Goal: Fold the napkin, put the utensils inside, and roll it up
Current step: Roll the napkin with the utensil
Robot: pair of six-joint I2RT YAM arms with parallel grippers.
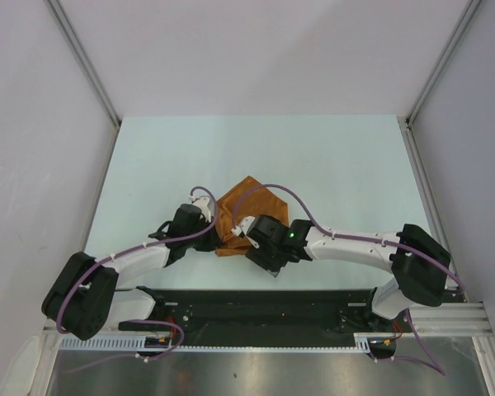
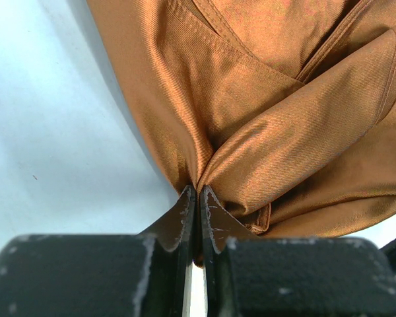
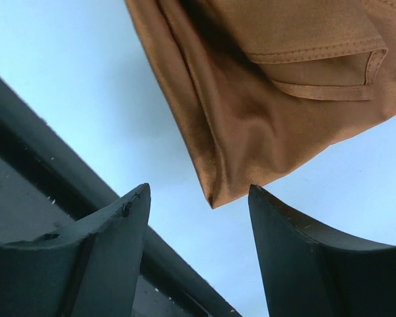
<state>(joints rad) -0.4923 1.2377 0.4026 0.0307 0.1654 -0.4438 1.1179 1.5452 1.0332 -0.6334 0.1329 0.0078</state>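
A: Left pincer [image 2: 197, 198] status?
B: Clamped. Jaws all but together, with a fold of the napkin [image 2: 284, 132] pinched between the tips. The cloth fans out from the pinch in two creased lobes, stitched hems showing further up.
A: Right?
B: Right pincer [image 3: 198, 191] is open, jaws well apart, gripping nothing. A pointed corner of the napkin [image 3: 270, 99] sits in the gap between the tips. Its edge runs right beside one fingertip [image 3: 277, 221]; can't tell if it touches.
A: Where's the napkin overall?
B: Top view: napkin [image 1: 252, 206] is on the bench [image 1: 338, 157], about mid-width, in the nearer half. It's bunched and folded over itself, not flat. The far corner points away from the arms and the near part is rumpled. Left pincer [image 1: 217, 228] is at its near left edge, right pincer [image 1: 261, 264] at the near edge just beside it. The two pincers are close together.
A: Anything else in frame?
B: A black rail [image 1: 256, 301] runs along the near edge of the bench. In the right wrist view the rail [image 3: 20, 145] cuts diagonally across the lower left. Bench [image 2: 53, 119] is pale, and the cloth casts a shadow on it beside the pinched fold.
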